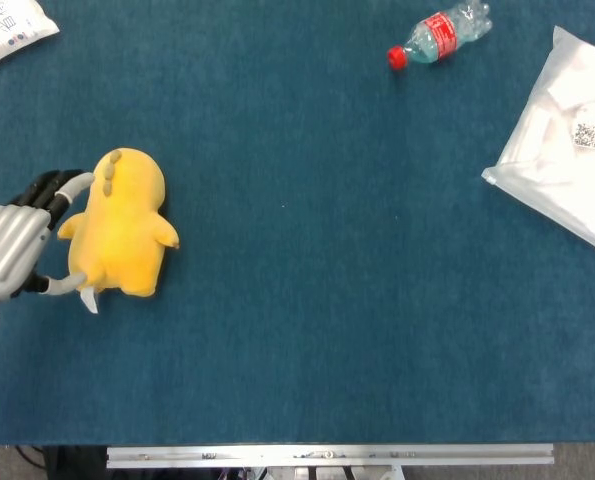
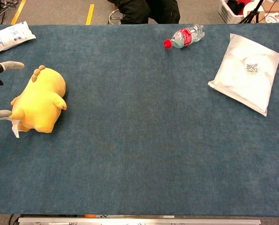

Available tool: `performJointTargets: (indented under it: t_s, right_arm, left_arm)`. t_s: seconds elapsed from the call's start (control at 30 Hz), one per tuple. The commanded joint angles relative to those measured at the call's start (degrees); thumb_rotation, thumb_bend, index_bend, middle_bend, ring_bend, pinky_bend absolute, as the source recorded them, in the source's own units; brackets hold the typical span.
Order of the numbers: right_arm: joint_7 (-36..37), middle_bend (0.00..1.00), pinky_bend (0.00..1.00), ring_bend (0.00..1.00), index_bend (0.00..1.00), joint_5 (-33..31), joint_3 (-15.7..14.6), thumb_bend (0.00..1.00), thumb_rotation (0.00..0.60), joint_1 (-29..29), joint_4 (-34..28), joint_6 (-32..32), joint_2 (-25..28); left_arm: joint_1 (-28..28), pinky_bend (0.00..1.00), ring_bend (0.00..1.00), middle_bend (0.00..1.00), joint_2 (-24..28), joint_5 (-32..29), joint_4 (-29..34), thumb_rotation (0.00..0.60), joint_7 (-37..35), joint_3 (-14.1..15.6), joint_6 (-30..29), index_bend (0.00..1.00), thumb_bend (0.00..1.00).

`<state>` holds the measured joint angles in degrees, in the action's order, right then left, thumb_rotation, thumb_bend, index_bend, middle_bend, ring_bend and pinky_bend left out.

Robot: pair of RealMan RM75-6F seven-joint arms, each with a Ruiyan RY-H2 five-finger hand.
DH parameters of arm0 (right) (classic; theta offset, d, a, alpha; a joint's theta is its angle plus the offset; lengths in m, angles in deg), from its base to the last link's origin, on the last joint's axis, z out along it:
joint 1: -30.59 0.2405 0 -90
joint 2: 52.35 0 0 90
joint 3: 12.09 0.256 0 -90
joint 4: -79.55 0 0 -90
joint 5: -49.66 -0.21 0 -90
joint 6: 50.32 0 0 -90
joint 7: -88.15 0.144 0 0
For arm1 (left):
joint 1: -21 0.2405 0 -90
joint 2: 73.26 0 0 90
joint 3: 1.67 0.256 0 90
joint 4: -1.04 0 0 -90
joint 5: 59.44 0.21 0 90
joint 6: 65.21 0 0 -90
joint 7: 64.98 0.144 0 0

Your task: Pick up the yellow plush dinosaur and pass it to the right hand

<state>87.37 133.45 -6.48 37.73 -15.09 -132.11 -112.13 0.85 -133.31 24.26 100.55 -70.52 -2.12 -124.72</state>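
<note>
The yellow plush dinosaur lies near the left edge of the blue felt-covered table. It is bracketed, not yet gripped, by the spread silver left hand. A shallow closure (plush compresses) could push it away.

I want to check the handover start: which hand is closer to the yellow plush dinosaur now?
Left. The left hand is at the yellow plush dinosaur, fingers spread around its side. The right hand is in neither view.
</note>
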Motion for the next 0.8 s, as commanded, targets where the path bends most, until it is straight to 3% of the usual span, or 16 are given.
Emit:
performJointTargets:
  t_s: [0.03, 0.17, 0.23, 0.4, 0.8]
  right_arm:
    - [0.38, 0.37, 0.34, 0.30, 0.36, -0.23, -0.06, 0.05, 0.600, -0.02, 0.28, 0.22, -0.03]
    - [1.49, 0.37, 0.34, 0.30, 0.36, -0.29, -0.24, 0.05, 0.600, 0.12, 1.17, 0.79, -0.23]
    - [2.02, 0.37, 0.34, 0.30, 0.36, -0.41, -0.29, 0.05, 0.600, 0.23, 1.67, 1.16, -0.21]
    - [3.47, 0.37, 0.34, 0.30, 0.36, -0.57, -0.24, 0.05, 0.600, 0.15, 2.87, 1.15, -0.08]
    - [7.26, 0.37, 0.34, 0.30, 0.36, -0.74, -0.68, 0.05, 0.600, 0.13, 5.71, 2.24, -0.06]
  left_arm:
    - [-0.39, 0.25, 0.01, 0.05, -0.40, -2.36, 2.60, 0.527, 0.77, -0.80, 0.22, 0.00, 0.17]
    - [-1.58, 0.25, 0.01, 0.04, -1.01, -5.18, 4.72, 0.416, 2.45, -1.59, 1.75, 0.00, 0.17]
    - [-2.19, 0.25, 0.01, 0.04, -1.55, -6.66, 5.60, 0.403, 3.30, -2.38, 1.90, 0.00, 0.17]
    - [-2.92, 0.25, 0.01, 0.04, -1.87, -10.46, 9.07, 0.391, 5.67, -3.86, 1.29, 0.00, 0.17]
    - [-3.54, 0.25, 0.00, 0.00, -7.71, -26.93, 14.03, 0.389, 28.57, -2.33, -5.84, 0.00, 0.17]
